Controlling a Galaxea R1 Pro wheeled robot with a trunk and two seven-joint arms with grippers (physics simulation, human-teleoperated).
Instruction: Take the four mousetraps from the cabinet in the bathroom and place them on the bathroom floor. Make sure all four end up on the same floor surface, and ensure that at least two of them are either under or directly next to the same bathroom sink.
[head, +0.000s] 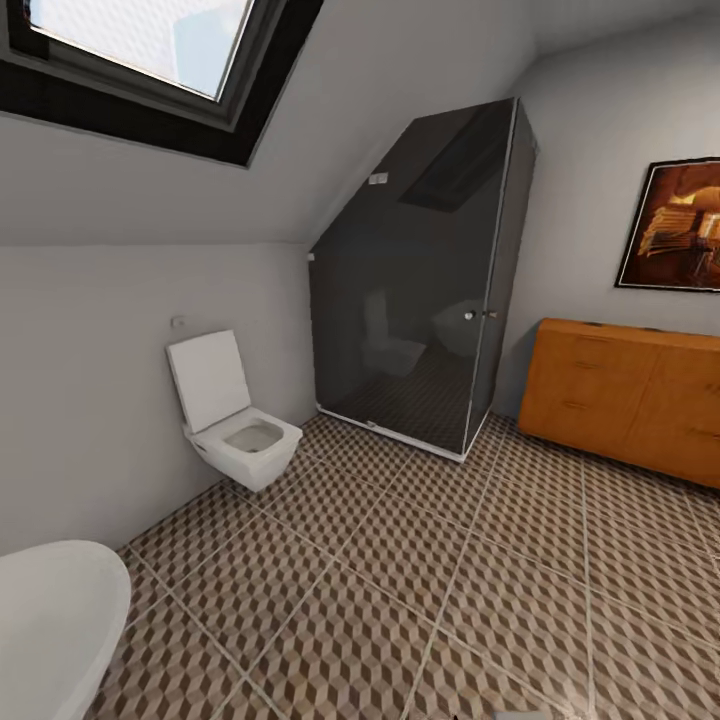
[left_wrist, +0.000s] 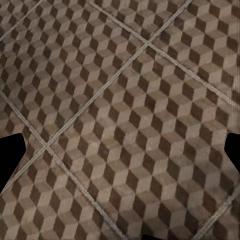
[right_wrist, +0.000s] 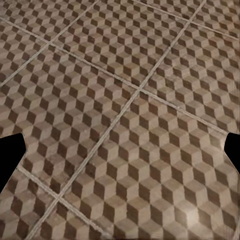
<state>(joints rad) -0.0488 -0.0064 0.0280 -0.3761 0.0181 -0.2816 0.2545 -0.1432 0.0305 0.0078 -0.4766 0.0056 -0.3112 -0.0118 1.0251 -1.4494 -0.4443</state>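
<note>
The cabinet (head: 628, 398), a low orange-brown wooden dresser with bar handles, stands against the right wall, its fronts closed. The bathroom floor (head: 420, 590) of cube-patterned tiles stretches from me to it. In the left wrist view my left gripper (left_wrist: 120, 157) hangs open over bare tiles (left_wrist: 125, 100), its dark fingertips (left_wrist: 11, 159) wide apart. My right gripper (right_wrist: 120, 152) is likewise open above the tiles (right_wrist: 125, 90), nothing between its fingertips (right_wrist: 231, 150). The mousetraps and the bathroom sink are out of view.
A white wall-hung toilet (head: 232, 420) with its lid up sits at the left wall. A dark glass shower enclosure (head: 430, 290) fills the far corner. The rim of a white bathtub (head: 55, 625) curves in at the lower left. A framed picture (head: 672, 225) hangs above the cabinet.
</note>
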